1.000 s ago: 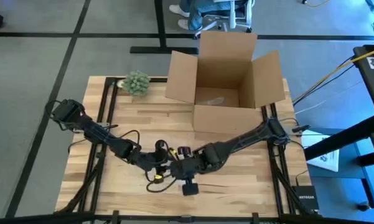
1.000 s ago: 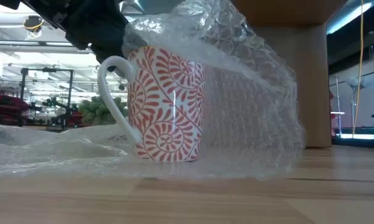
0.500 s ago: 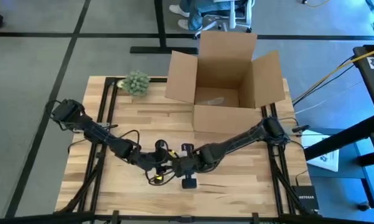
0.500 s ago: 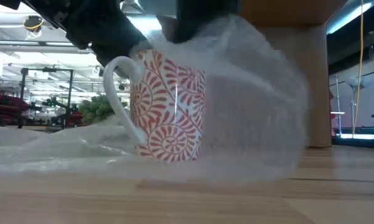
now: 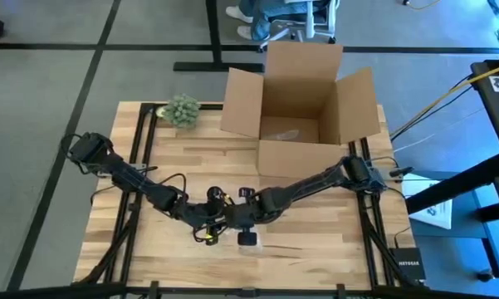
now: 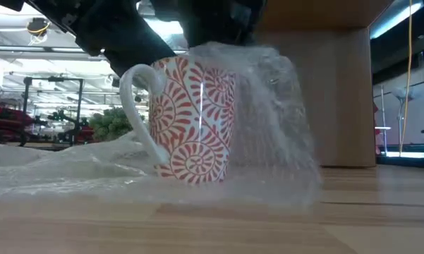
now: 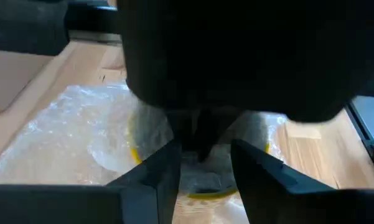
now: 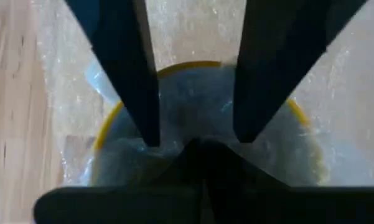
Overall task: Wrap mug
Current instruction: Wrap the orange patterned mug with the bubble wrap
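High view: both arms meeting at the near middle of the worktop (image 5: 307,249); left hand (image 5: 209,218) and right hand (image 5: 237,223) crowded over the mug, itself hidden there; open cardboard box (image 5: 303,104) well behind, small green plant (image 5: 181,110) at the far left corner.

Low view: mug (image 6: 192,120) upright on the worktop, red-and-white pattern, handle bare; bubble wrap (image 6: 271,127) draped over the rim and down the side away from the handle, more spread flat beneath.

Left wrist view: left fingers (image 7: 155,180) parted, holding nothing, yellow rim between them.

Right wrist view: right fingers (image 8: 134,74) spread above the wrap-covered mouth; grip on the wrap: cannot tell.

Handling: mug likely ceramic, stiff, breakable, glaze slippery; wrap light, soft, springy. Best hold: wrap by a loose edge, mug steadied at rim or handle.
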Robot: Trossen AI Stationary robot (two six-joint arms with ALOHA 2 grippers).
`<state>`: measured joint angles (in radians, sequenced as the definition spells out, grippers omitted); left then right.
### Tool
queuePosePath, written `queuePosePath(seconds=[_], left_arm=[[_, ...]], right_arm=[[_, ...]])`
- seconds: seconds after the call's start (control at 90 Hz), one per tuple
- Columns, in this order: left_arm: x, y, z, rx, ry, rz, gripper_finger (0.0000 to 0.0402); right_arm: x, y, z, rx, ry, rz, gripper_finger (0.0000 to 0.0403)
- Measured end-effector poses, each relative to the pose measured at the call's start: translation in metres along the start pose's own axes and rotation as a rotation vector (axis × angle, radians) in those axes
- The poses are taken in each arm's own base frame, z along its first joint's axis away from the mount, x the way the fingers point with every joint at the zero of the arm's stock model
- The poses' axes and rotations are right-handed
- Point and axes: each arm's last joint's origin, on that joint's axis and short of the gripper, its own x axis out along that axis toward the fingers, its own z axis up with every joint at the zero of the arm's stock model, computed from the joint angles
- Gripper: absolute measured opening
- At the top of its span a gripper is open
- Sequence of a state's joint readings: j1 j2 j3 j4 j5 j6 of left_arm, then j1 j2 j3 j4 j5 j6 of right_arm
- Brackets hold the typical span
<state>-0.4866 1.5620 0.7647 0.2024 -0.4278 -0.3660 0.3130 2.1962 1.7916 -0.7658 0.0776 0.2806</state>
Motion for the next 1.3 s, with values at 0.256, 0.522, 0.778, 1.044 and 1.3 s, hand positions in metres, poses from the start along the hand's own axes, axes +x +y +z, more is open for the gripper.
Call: queuePosePath(seconds=[0.256,0.522,0.778,1.044,1.3], left_arm=[[0.0,0.0,0.0,0.001,0.002,0.004,0.0125],[0.0,0.0,0.0,0.002,0.002,0.005,0.0125],[0.0,0.0,0.0,0.0,0.001,0.003,0.0125],[0.0,0.0,0.0,0.0,0.002,0.0,0.0125],[0.0,0.0,0.0,0.003,0.003,0.005,0.0125]], right_arm=[[-0.034,0.001,0.014,-0.005,0.002,0.001,0.0001],[-0.078,-0.003,0.022,-0.031,0.037,-0.135,0.0001],[-0.027,-0.001,0.011,-0.028,0.055,-0.103,0.0001],[-0.005,0.001,0.005,-0.002,0.033,-0.017,0.0],[-0.062,0.003,0.023,0.002,0.013,0.026,0.0001]])
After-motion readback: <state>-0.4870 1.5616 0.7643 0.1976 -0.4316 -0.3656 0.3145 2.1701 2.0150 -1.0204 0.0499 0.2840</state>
